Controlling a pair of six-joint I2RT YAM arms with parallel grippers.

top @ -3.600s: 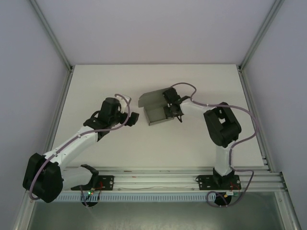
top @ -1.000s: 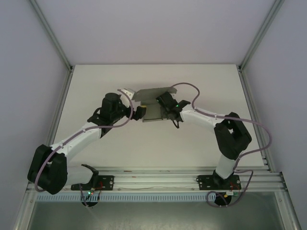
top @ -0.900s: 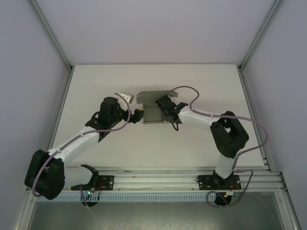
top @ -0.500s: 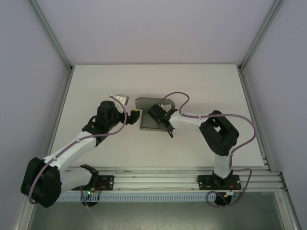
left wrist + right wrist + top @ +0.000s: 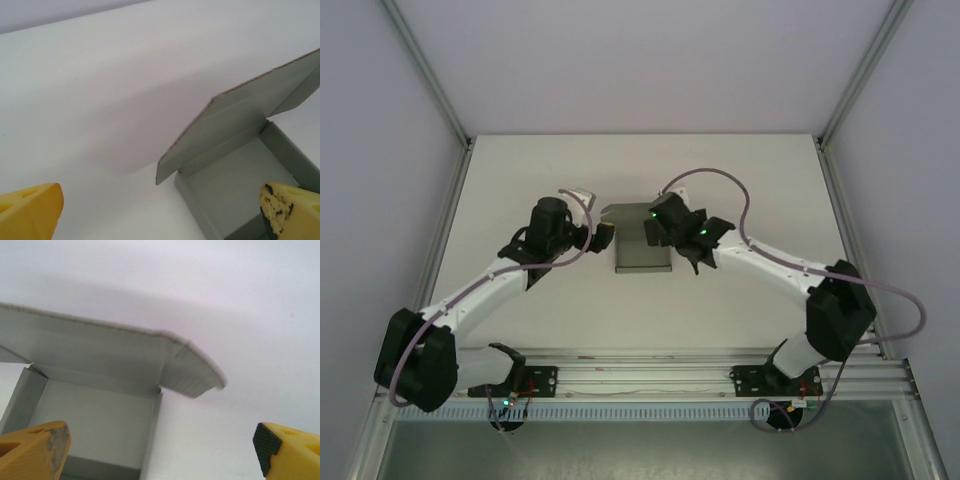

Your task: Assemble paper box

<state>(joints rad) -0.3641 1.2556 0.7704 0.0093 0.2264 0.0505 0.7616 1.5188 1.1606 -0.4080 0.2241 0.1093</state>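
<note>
The paper box [image 5: 642, 252] is a low grey card box on the white table, its lid [image 5: 624, 212] standing up along the far side. My left gripper [image 5: 605, 236] hangs open at the box's left wall. In the left wrist view the box [image 5: 235, 175] lies ahead, with the left gripper [image 5: 160, 210] straddling its near left corner. My right gripper [image 5: 660, 228] is open above the box's right wall. The right wrist view has the box floor [image 5: 95, 425], the raised lid [image 5: 90, 350] and its rounded side flap [image 5: 192, 375] ahead of the open right gripper [image 5: 160, 445]. Neither gripper holds anything.
The white table [image 5: 520, 170] is bounded by grey walls and metal frame posts [image 5: 430, 80] at the sides. An aluminium rail [image 5: 650, 375] with both arm bases runs along the near edge. The right arm's purple cable [image 5: 720, 182] loops over the table behind the box.
My right gripper has gone from shut inside the box to open and has lifted off it, its elbow swinging out to the right. The left gripper stayed open beside the box.
</note>
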